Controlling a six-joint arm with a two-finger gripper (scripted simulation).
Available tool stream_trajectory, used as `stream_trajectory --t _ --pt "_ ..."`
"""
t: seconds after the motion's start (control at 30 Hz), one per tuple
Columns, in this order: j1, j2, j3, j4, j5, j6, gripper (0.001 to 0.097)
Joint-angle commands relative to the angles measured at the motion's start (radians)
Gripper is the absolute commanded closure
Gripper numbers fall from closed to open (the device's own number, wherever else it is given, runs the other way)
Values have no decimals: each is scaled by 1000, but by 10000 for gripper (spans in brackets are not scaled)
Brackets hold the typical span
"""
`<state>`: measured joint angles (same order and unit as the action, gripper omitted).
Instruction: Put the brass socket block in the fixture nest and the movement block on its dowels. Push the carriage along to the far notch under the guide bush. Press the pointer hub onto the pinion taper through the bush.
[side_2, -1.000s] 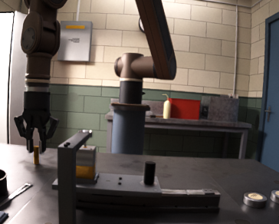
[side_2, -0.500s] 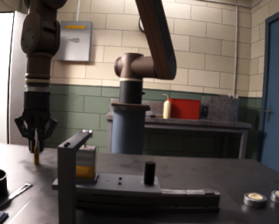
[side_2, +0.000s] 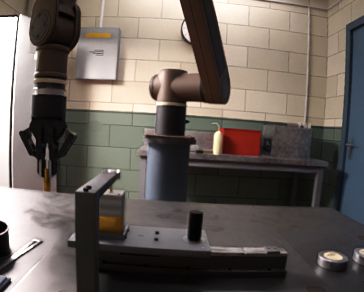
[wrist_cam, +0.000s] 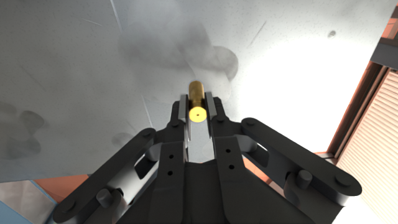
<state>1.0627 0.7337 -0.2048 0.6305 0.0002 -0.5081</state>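
The pointer hub (wrist_cam: 196,101), a small brass cylinder with a tiny hole in its end, is held upright above the bench at the far left (side_2: 46,178) and is gripped by my closed gripper (side_2: 46,167) (wrist_cam: 196,104). The fixture (side_2: 180,247) sits in the middle of the bench. Its carriage (side_2: 150,235) carries the brass socket block (side_2: 111,223) with the grey movement block (side_2: 112,203) on top. They sit under the guide bush arm (side_2: 102,181) of the upright post. A black knob (side_2: 195,225) stands on the carriage.
The bench's left end has a dark round pot (side_2: 4,237) and a flat metal tool (side_2: 22,250) near the front. Two round pucks (side_2: 333,259) lie at the right. The arm's base column (side_2: 167,165) rises behind the fixture.
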Motion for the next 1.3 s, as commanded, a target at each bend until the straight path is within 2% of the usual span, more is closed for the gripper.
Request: stream_trajectory --t 0.0,0.4,0.7,0.87,1.27 --pt "0 -4 2 5 0 0 901" --pt "0 -30 16 44 0 0 901" --pt "0 -125 90 211 0 0 901" --pt "0 -156 126 280 0 0 901" --pt "14 -154 146 300 0 14 901"
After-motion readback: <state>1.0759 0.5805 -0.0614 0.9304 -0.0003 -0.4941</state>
